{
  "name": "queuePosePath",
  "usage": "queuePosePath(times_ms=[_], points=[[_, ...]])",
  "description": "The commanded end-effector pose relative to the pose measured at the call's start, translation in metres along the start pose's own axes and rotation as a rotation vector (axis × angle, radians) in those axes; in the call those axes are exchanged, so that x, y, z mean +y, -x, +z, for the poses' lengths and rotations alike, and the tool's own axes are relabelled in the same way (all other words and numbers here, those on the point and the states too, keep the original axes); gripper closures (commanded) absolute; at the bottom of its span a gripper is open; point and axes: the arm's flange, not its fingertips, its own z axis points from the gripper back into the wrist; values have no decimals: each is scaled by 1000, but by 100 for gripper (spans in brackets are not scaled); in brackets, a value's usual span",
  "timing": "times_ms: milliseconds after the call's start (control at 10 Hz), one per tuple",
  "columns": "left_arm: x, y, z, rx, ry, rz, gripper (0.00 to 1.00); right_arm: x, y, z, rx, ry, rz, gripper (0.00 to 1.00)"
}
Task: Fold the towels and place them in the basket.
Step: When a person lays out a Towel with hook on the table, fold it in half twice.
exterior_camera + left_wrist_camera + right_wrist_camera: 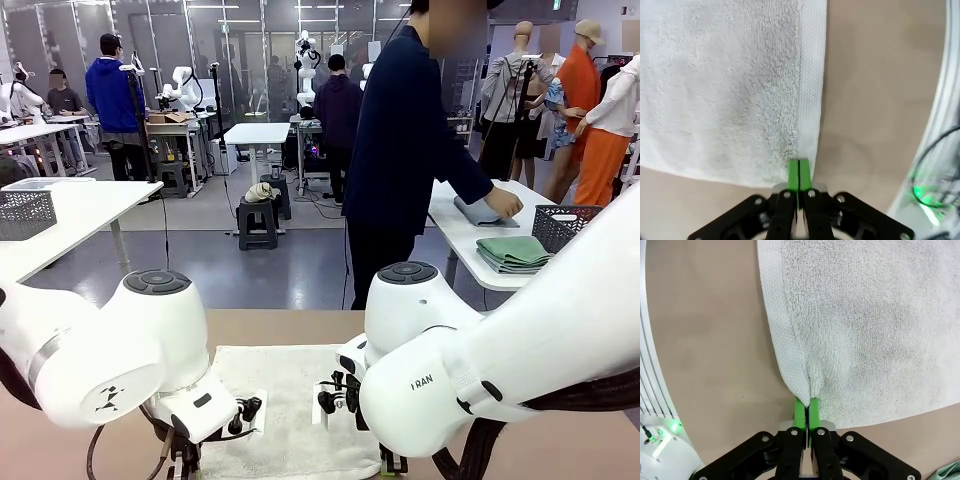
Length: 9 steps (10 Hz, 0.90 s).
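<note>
Cream-white terry towel (285,420): left tool (799,172) is shut over one near corner, right tool (806,412) pinches the other; cloth lies flat beyond them.

The right arm (500,350) carries small dark lettering (421,383) on its white housing; the legible part reads "RAN". The left arm (70,350) carries a small dark emblem (110,398) with no legible characters.

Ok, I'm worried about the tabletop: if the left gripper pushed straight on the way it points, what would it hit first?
The white towel itself: the left gripper is shut over its woven edge band, so it would likely press that cloth onto the table just beneath; depth is unclear.
</note>
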Motion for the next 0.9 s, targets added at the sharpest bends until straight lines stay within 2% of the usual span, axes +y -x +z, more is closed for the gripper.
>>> queuePosePath(times_ms=[0, 300, 800], points=[[-32, 29, -18, -3, -42, 15, 100, 10, 6, -10, 4, 15, -3, 100], [-32, 32, -13, -12, -46, 7, 100, 11, 6, -8, 0, 12, 6, 100], [-20, 52, 36, 3, -140, 19, 100, 9, 7, 16, -23, 25, 11, 100]])
